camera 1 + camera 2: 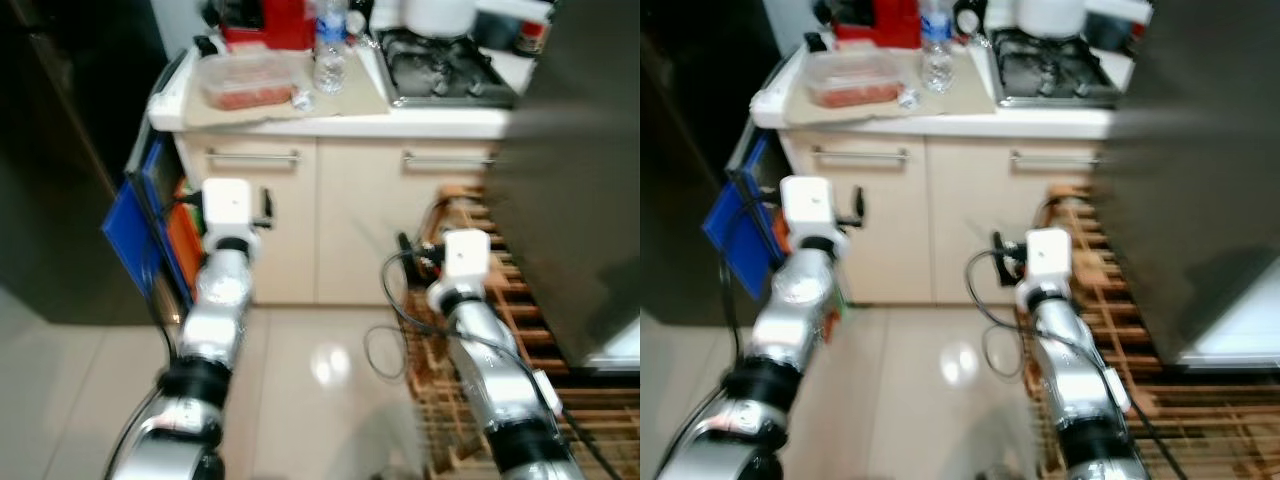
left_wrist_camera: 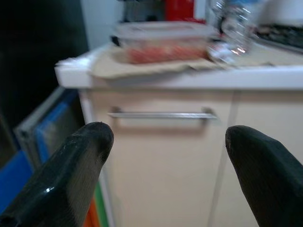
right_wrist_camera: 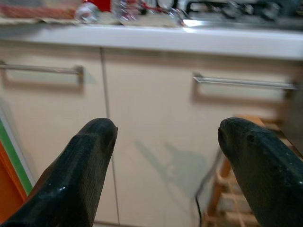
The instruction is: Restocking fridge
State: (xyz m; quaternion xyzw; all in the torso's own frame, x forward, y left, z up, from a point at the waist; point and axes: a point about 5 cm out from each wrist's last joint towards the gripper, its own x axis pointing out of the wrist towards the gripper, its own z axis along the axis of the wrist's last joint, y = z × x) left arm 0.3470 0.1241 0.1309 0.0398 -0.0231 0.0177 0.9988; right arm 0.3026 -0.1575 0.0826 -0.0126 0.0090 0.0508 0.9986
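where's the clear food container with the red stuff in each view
Left eye view: food container at upper left, on the countertop.
Right eye view: upper left, on the same countertop.
Left wrist view: top centre, above the drawer handle.
Right wrist view: a red strip at the top left corner may be it; too blurred to be sure.
Shared landmark: the water bottle just beside it.

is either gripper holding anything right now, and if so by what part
Nothing is held. The left gripper and the right gripper both have their fingers spread with only air between them, short of the cabinet under the counter.
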